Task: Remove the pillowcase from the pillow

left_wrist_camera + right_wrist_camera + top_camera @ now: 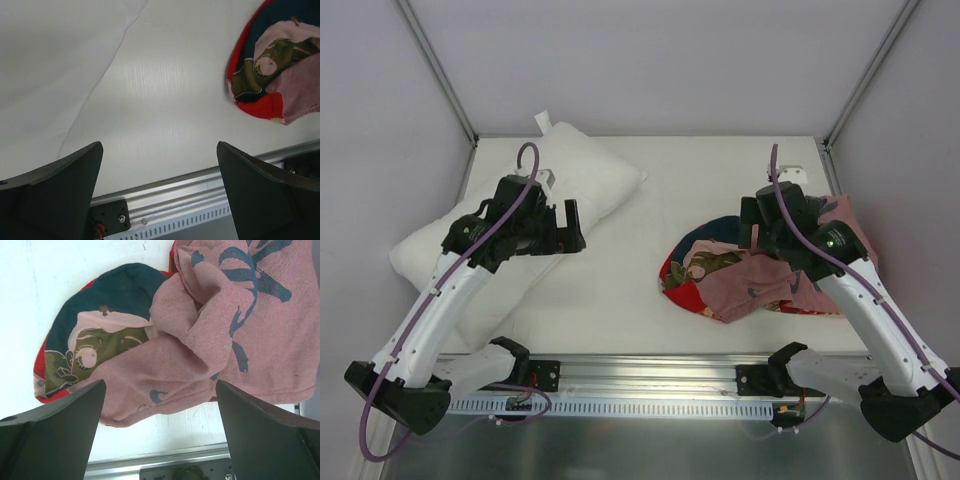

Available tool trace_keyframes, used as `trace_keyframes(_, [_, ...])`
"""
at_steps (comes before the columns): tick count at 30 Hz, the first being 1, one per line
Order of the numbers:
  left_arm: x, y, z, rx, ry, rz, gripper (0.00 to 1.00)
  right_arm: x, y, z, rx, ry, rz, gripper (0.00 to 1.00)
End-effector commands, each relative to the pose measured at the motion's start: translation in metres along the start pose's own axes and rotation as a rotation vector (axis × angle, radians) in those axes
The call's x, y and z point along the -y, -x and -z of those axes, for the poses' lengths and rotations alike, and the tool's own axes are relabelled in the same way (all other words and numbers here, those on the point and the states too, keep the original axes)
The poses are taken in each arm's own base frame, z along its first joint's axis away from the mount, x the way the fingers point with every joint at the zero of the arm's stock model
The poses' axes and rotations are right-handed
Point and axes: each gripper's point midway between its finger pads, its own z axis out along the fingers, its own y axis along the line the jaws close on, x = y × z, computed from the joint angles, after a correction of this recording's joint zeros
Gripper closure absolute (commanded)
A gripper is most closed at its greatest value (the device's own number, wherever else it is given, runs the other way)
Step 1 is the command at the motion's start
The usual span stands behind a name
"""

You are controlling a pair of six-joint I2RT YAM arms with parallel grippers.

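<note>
The pillow, plain, white and plump, lies bare at the table's left, with a small tag at its far corner. In the left wrist view its edge fills the upper left. The pillowcase, dusty pink with dark-blue brush strokes and a red and dark-blue printed side, lies crumpled in a heap at the right, apart from the pillow. It also shows in the left wrist view and the right wrist view. My left gripper is open and empty by the pillow's right edge. My right gripper is open and empty high above the heap.
An aluminium rail runs along the table's near edge, with the arm bases on it. White walls and metal posts close in the table on three sides. A small white bracket sits at the far right. The white tabletop lies bare between pillow and pillowcase.
</note>
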Motion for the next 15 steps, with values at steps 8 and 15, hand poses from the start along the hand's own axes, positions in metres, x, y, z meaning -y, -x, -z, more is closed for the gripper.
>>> trace_keyframes(8, [-0.010, -0.043, 0.006, 0.006, -0.025, 0.060, 0.01, 0.000, -0.009, 0.005, 0.019, -0.079, 0.056, 0.04])
trace_keyframes(15, [-0.014, -0.034, 0.004, 0.045, 0.000, 0.068, 0.01, -0.003, -0.008, 0.005, 0.026, -0.071, 0.046, 0.04])
